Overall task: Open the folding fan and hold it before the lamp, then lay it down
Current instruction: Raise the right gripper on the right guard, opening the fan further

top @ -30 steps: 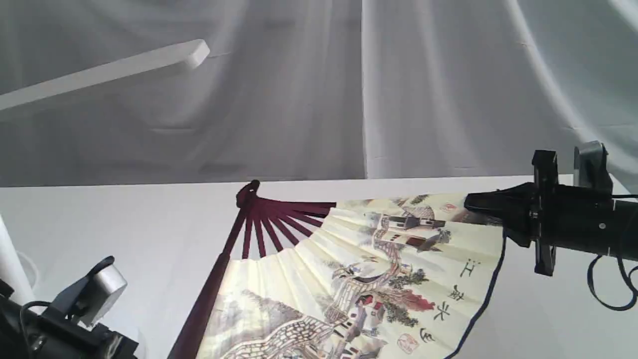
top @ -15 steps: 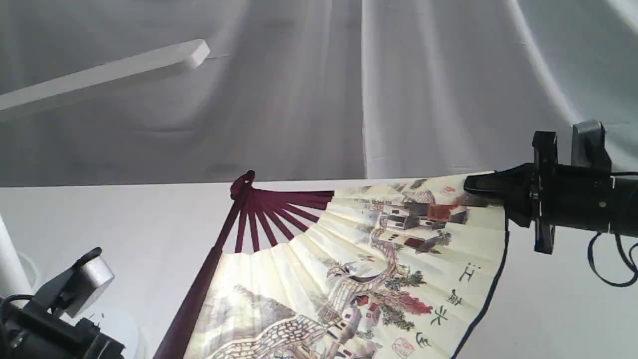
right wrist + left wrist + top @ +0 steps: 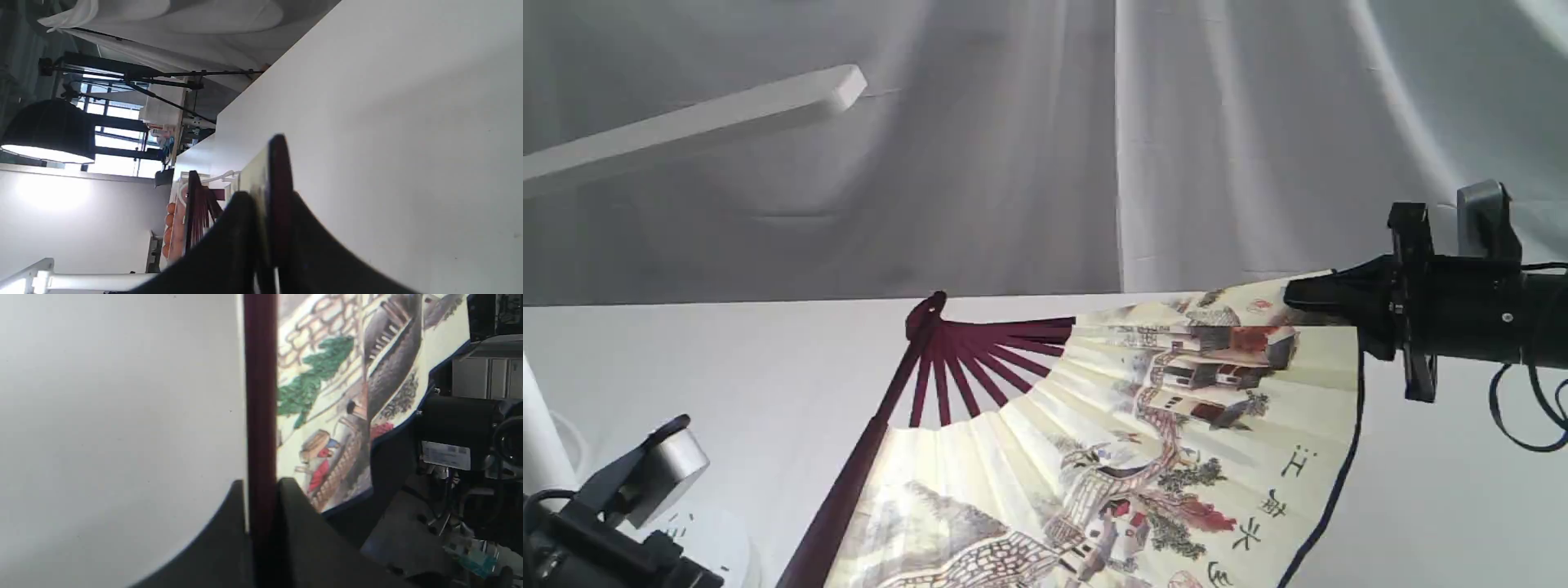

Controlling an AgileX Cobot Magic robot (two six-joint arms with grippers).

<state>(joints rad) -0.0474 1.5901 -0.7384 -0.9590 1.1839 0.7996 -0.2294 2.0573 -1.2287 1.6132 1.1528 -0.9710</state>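
Folding fan (image 3: 1143, 425) is spread open and held clear of the bench (image 3: 727, 359), pivot toward the far side. Left end effector (image 3: 261, 486) is clamped on one maroon guard rib. Right end effector (image 3: 1298, 298) is clamped on the opposite guard at the leaf's upper corner. Lamp (image 3: 711, 114) head bar lies up and left of the fan, well apart, on the left arm's side. The fan's lower edge is cut off and the left jaws fall outside the exterior view. Whether the lamp is lit cannot be told
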